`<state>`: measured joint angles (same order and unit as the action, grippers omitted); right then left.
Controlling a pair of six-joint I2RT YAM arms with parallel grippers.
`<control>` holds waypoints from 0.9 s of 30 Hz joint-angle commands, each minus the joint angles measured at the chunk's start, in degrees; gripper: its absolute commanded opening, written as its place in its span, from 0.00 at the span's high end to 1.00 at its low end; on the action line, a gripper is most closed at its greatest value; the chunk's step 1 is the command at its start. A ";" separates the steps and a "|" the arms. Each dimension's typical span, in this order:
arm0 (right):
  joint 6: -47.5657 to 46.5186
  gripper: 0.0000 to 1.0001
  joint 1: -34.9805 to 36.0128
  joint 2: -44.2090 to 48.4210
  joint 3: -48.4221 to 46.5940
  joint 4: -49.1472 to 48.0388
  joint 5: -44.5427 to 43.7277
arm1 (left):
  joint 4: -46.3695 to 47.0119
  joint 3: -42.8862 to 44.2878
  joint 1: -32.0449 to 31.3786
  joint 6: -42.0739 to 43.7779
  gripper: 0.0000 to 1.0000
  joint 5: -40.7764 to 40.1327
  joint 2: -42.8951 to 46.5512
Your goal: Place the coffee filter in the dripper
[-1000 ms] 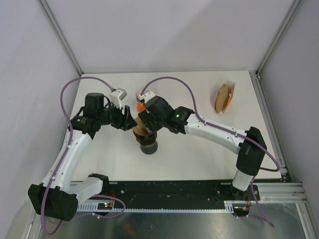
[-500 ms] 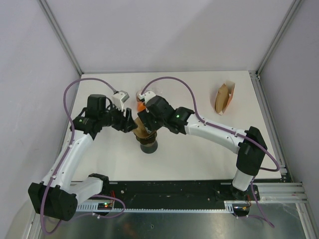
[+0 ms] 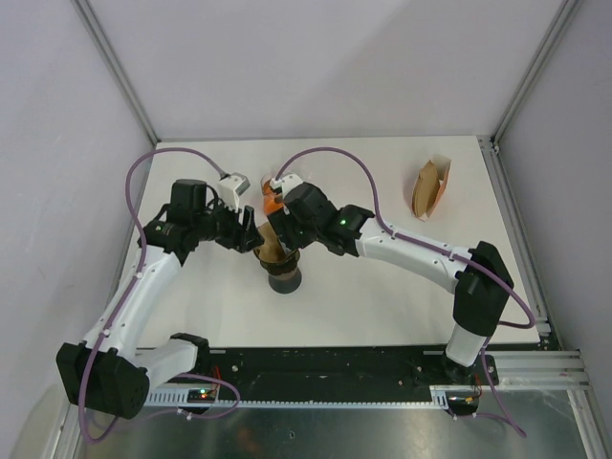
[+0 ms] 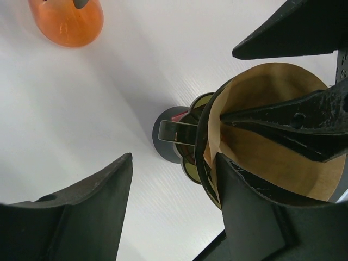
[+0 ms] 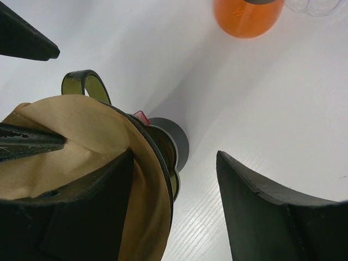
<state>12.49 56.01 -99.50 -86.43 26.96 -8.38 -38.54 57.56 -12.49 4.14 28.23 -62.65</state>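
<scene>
The dark dripper (image 3: 284, 275) stands mid-table with its handle (image 4: 174, 133) pointing to the left. The brown paper coffee filter (image 3: 271, 249) sits opened as a cone inside it (image 4: 272, 87) (image 5: 81, 119). My left gripper (image 3: 249, 232) (image 4: 174, 163) is open and straddles the dripper's left rim, one finger inside the filter and the other outside over the table. My right gripper (image 3: 283, 236) (image 5: 175, 157) is open and straddles the opposite rim in the same way. Neither gripper is closed on the paper.
An orange translucent object (image 3: 271, 203) (image 5: 247, 16) stands just behind the dripper, with a clear one beside it (image 5: 315, 5). A white holder with a stack of brown filters (image 3: 430, 186) sits at the back right. Frame posts and walls enclose the table.
The left arm has shifted slightly toward the far side and the right wrist has edged with it. The filter stays in the dripper and both jaws keep the same width.
</scene>
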 commanded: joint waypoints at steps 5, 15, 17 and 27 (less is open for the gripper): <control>0.02 0.34 0.03 -0.06 0.67 0.27 -0.89 | -0.29 3.03 -0.26 1.64 0.31 0.78 0.44; -0.86 0.35 0.06 1.18 2.50 -0.49 -0.92 | -0.23 5.98 -0.30 0.14 0.25 3.60 2.63; -0.93 0.34 0.20 1.45 2.30 -0.70 -1.04 | -0.22 6.53 -0.26 0.05 0.24 3.37 2.89; -1.78 0.34 0.64 2.63 0.40 -0.32 -2.96 | -0.30 4.04 -0.26 0.92 0.24 1.46 3.80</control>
<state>11.94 56.31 -99.35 -84.86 25.78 -9.21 -39.59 62.22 -12.51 4.43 30.35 -59.57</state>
